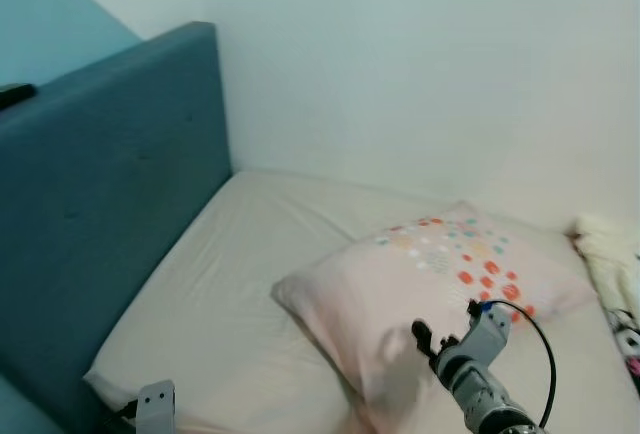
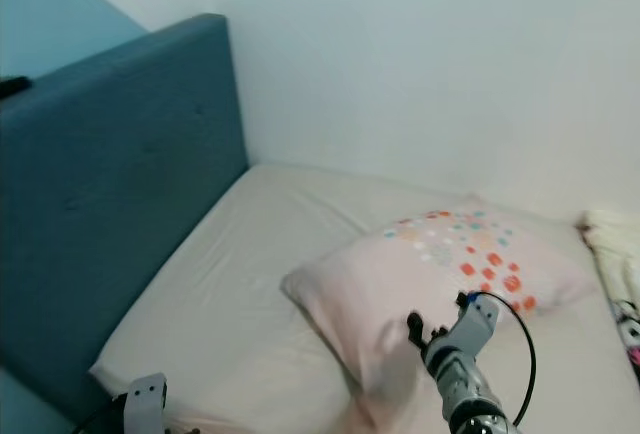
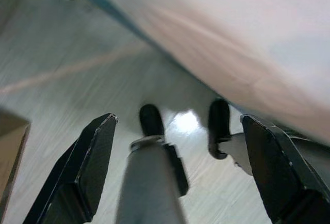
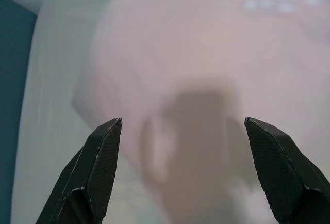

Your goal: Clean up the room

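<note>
Just beneath the spread right gripper (image 4: 183,170) lies the pink pillow (image 1: 420,294).

Right arm (image 1: 480,379): silver-grey metal, built of ribbed, rounded segments with a boxy grey block near the wrist.
Right arm cable (image 1: 541,354): thin and black, looped in an arc beside the forearm, with a small blue fitting where it met the block.
Right gripper (image 4: 185,170): two long black fingers (image 4: 100,172), wedge-shaped, with a finely textured matte surface.
Left arm (image 1: 155,406): a silver-grey bracket with small holes.
Left gripper (image 3: 180,175): two black, smooth, tapered fingers (image 3: 93,167).
</note>
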### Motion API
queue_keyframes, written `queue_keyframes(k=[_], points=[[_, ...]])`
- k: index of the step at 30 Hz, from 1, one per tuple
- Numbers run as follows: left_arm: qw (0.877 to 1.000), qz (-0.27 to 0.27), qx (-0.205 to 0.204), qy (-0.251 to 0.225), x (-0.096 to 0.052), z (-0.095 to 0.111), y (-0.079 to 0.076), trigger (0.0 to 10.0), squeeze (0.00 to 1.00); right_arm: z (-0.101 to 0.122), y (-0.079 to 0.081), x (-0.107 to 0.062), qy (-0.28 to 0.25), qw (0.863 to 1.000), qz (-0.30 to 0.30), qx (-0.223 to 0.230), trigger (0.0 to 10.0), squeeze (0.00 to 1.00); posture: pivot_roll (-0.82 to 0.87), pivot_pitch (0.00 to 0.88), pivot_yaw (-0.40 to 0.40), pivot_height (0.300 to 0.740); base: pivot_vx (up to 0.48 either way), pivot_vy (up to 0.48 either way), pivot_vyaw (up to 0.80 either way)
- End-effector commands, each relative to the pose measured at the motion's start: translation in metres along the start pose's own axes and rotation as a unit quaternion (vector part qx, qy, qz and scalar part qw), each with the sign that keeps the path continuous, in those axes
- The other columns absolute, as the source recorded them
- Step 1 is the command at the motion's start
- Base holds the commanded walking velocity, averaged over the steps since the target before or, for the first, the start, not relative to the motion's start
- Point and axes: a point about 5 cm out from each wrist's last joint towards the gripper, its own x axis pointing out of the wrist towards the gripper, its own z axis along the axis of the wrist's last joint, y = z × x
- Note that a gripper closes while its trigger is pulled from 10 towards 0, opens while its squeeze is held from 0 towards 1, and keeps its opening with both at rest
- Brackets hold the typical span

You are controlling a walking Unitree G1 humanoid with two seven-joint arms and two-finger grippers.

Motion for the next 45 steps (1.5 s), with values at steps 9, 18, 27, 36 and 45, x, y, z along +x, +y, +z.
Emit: queue_keyframes(k=[9, 18, 27, 36, 45], points=[[0.999, 0.025, 0.020, 0.014, -0.005, -0.019, 0.023, 10.0, 0.00, 0.015, -0.017, -0.001, -0.001, 0.998, -0.049, 0.050, 10.0, 0.00, 0.04, 0.077, -0.014, 0.726, 0.000, 0.000, 0.00], [0.999, 0.027, 0.022, 0.019, -0.008, -0.030, 0.029, 10.0, 0.00, 0.018, -0.038, -0.007, -0.008, 0.996, -0.076, 0.051, 10.0, 0.00, 0.04, 0.124, -0.007, 0.701, 0.000, 0.000, 0.00], [0.998, 0.025, 0.042, 0.027, -0.014, -0.045, 0.040, 10.0, 0.00, 0.016, -0.056, -0.014, -0.026, 0.992, -0.105, 0.064, 10.0, 0.00, 0.08, 0.214, 0.032, 0.686, 0.000, 0.000, 0.00], [0.997, 0.031, 0.057, 0.032, -0.023, -0.063, 0.060, 10.0, 0.00, 0.032, -0.068, -0.018, -0.069, 0.988, -0.109, 0.091, 10.0, 0.00, 0.14, 0.316, 0.061, 0.686, 0.000, 0.000, 0.00], [0.997, 0.029, 0.071, -0.028, -0.046, -0.030, 0.131, 10.0, 0.00, 0.030, -0.097, -0.031, -0.062, 0.975, -0.213, 0.026, 10.0, 0.00, 0.16, 0.373, 0.078, 0.686, 0.000, 0.000, 0.00]])
